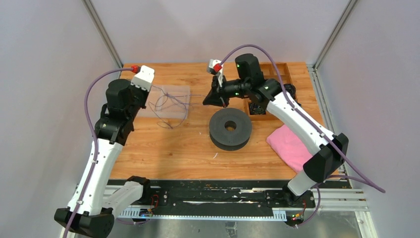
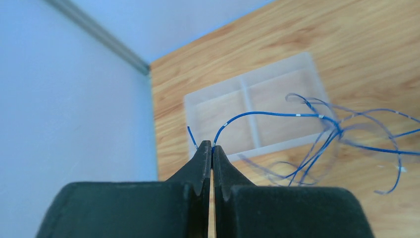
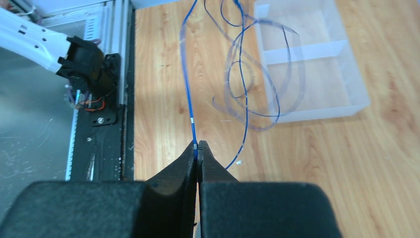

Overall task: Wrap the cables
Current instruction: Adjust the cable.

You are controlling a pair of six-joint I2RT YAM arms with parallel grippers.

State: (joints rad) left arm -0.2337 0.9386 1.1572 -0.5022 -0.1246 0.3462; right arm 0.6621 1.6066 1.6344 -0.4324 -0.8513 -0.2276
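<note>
Cables (image 2: pixel 321 117) in loose loops, L pincer (image 2: pixel 212 148) nipping a strand — R pincer (image 3: pixel 197 147) likewise

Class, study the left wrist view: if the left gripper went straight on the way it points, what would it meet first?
Probably the back wall, beyond the left gripper, which is shut on a cable; depth is uncertain.
</note>
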